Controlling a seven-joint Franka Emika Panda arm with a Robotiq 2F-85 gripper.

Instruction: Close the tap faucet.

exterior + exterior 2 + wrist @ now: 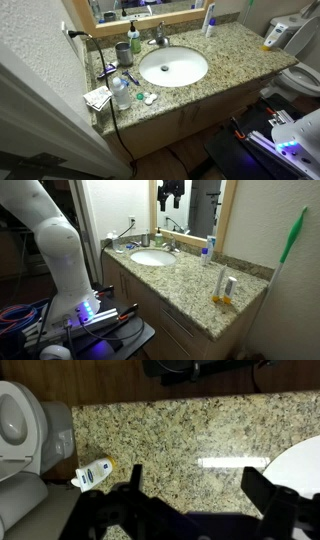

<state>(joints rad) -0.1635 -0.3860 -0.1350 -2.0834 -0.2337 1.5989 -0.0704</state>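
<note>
While the tap faucet [160, 38] is sitting at eleven o'clock of the basin [173, 68], the tool [195, 485] is hovering, jaws apart.

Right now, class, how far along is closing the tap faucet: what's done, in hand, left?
Done: nothing visible yet. In hand: the gripper hangs open and empty above the granite counter, the basin at the wrist view's edge. Left: reach the tap faucet behind the basin, which nothing touches, and close it.
</note>
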